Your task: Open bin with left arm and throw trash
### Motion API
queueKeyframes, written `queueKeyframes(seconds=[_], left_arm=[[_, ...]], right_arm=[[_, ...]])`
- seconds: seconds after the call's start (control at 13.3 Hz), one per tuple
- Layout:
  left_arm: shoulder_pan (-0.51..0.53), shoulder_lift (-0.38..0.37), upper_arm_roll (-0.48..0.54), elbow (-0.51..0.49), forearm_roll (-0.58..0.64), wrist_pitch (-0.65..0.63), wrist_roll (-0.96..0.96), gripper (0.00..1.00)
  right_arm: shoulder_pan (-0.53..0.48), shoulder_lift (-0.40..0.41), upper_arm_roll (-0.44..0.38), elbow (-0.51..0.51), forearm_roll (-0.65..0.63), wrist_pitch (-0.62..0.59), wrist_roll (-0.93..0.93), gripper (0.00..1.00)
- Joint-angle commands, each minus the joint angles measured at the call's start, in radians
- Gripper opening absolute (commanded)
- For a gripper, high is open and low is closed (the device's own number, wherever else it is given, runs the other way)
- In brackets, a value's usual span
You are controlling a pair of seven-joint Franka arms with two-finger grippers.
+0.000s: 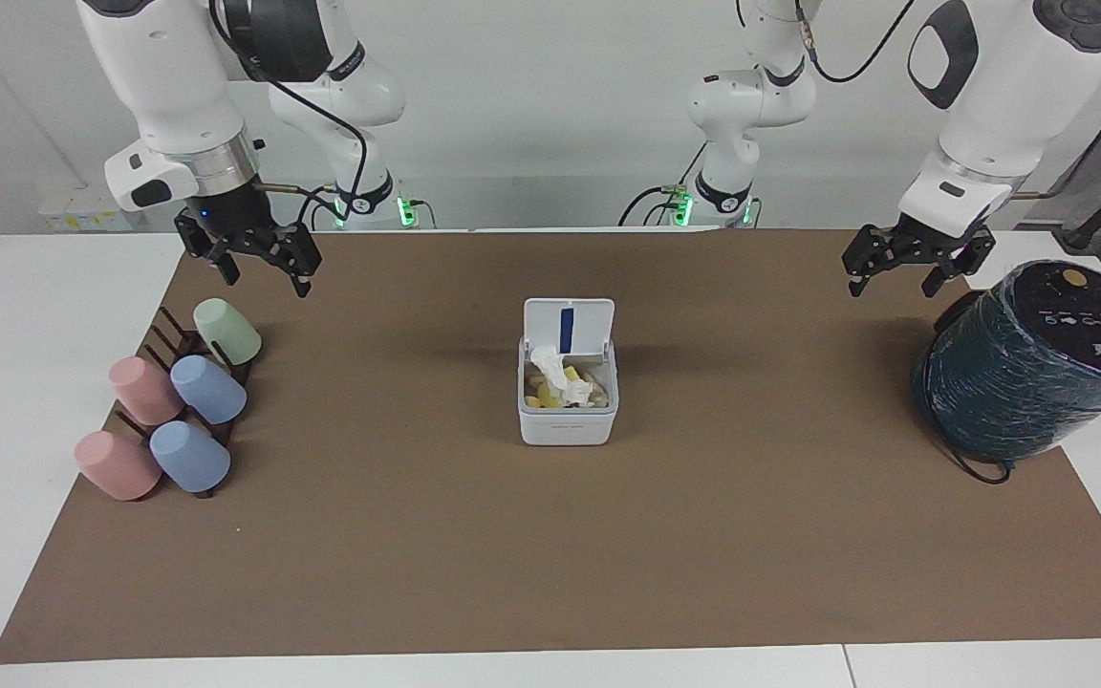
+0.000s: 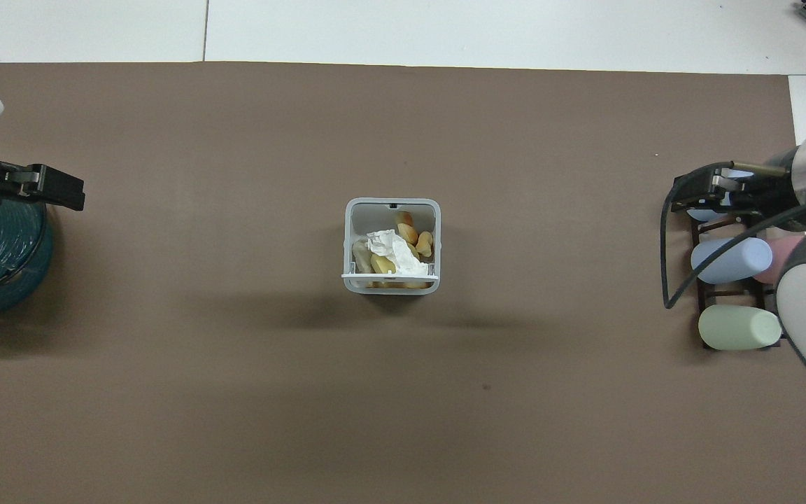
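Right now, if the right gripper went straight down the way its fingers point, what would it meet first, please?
Probably the bare brown mat, just to the bin's side of the cup rack. The right gripper hangs open and empty; depth is uncertain, so a cup might be grazed.
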State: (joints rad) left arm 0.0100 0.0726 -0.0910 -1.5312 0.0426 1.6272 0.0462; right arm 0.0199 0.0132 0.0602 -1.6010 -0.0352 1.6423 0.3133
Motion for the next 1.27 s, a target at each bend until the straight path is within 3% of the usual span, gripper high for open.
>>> queueKeyframes(seconds=[0.0, 0.3, 1.2], left_arm=[[0.002, -0.034, 0.002, -0.038, -0.010, 0.008, -0.006, 1.00], [0.002, -0.034, 0.002, -0.038, -0.010, 0.008, -0.006, 1.00], [0.002, -0.034, 0.002, -0.038, -0.010, 0.008, -0.006, 1.00]], right_arm=[[-0.012, 0.027, 0.015, 0.050, -0.012, -0.045, -0.025, 1.00], [0.011, -0.019, 0.021, -0.036, -0.003, -0.047, -0.017, 1.00], [0.015, -0.032, 0.023, -0.060, -0.003, -0.039, -0.023, 1.00]])
